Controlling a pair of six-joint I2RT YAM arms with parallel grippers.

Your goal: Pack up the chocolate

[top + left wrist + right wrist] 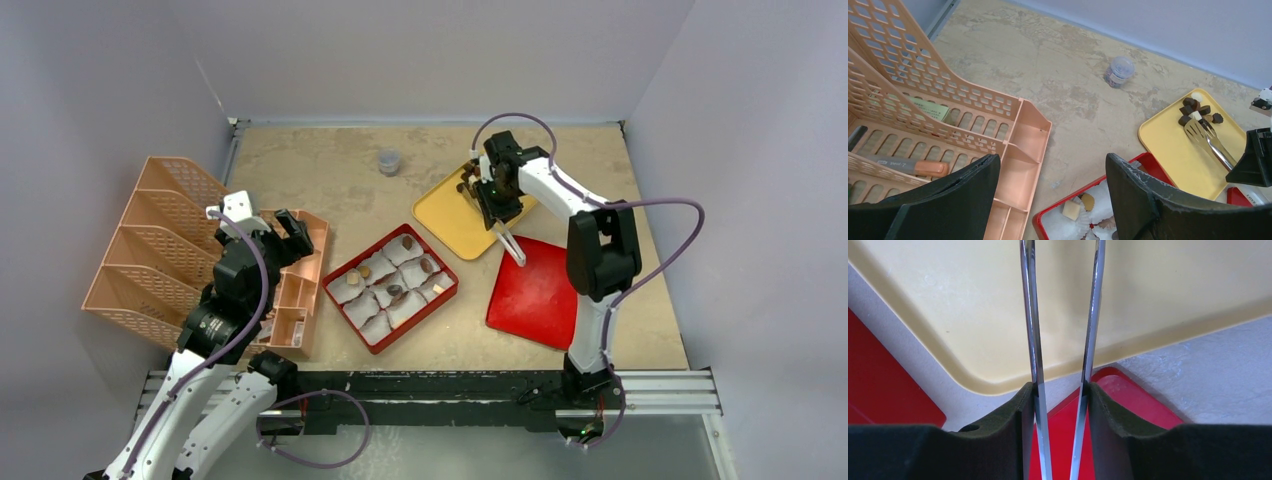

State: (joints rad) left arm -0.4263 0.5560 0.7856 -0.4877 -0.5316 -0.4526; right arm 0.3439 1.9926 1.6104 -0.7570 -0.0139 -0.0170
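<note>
Small dark, light brown and cream chocolate chunks (1198,112) lie in a heap at the far end of the yellow tray (455,222). They are partly hidden by the arm in the top view (466,186). A few chunks (396,291) sit in white paper cups inside the red box (452,284); a cream cube (1071,210) shows in the left wrist view. My right gripper (492,196) (1060,390) is shut on metal tongs (1031,315), whose forked tips (1198,132) rest next to the heap. My left gripper (272,233) (1050,162) is open and empty above the peach organizer.
The peach plastic organizer (170,240) stands at the left with pens in it. The red lid (535,290) lies flat right of the box. A small clear jar (389,161) stands at the back middle. Grey walls close in the table.
</note>
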